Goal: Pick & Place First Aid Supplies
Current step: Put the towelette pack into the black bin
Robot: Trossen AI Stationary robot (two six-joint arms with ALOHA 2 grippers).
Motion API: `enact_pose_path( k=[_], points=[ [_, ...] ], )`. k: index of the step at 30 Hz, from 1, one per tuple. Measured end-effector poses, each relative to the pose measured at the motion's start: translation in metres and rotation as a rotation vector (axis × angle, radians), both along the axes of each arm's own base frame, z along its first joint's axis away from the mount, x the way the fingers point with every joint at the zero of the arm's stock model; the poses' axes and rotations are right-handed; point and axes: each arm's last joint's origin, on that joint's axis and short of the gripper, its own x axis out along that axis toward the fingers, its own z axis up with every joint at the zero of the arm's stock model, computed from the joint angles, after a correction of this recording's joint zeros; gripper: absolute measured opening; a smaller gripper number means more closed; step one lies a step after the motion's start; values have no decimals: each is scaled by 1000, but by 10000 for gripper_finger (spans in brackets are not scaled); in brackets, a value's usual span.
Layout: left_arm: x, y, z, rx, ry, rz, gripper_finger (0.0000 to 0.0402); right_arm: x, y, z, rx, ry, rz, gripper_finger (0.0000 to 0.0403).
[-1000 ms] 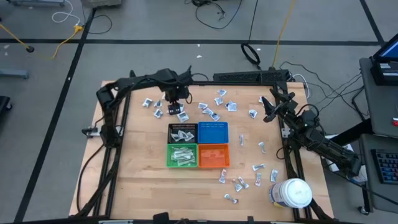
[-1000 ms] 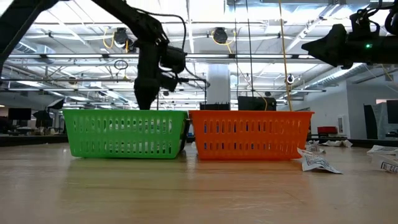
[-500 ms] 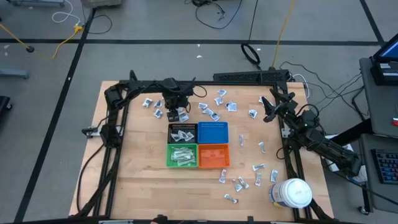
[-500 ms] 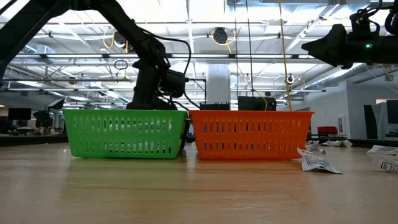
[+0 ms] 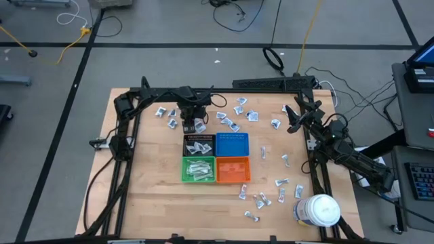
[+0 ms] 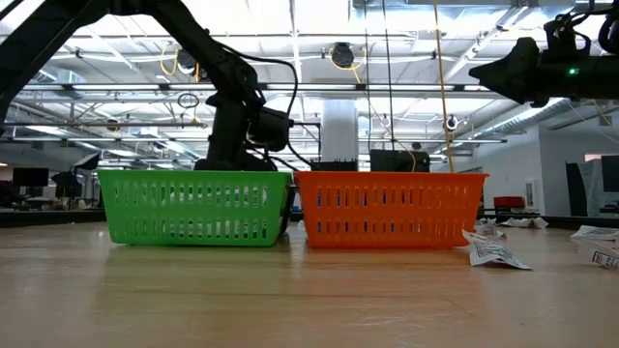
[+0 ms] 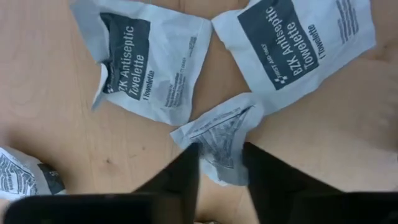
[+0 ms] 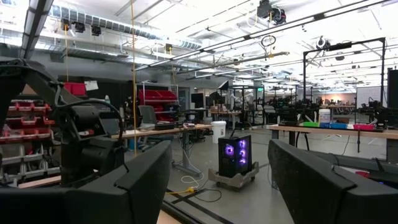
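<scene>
Left hand (image 7: 221, 163) straddles a small packet (image 7: 221, 134); neighbours read "BZK Antiseptic Towelette".

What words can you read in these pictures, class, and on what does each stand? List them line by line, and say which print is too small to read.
"BZK Antiseptic Towelette": dark label of the right-hand packet, left wrist view.
"ZK Antiseptic Towelette", "1 Towelette": dark label of the left-hand packet.
Too small to read: fine print on both, the crumpled packet between the left claw fingers, and all packets in the high and low views.

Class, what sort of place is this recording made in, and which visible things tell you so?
Probably a large robotics lab or workshop: a high ceiling of trusses and pipes, long workbenches and red parts bins.
</scene>
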Motion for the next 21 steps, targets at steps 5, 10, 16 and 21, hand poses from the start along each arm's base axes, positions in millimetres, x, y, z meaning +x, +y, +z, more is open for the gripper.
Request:
enact_pose_path(
  k=[5,10,16,21],
  points=[
    [-3,2,2,-5,8,28,15,0,0,0,0,-1,0,263],
    [-14,2,20,-32,6,35,13,0,0,0,0,0,0,263],
    [-25,-7,57,-49,-69,4,12,0,0,0,1,0,0,263],
    [-37,-12,79,-49,-103,27,6,0,0,0,0,-1,0,263]
  ],
)
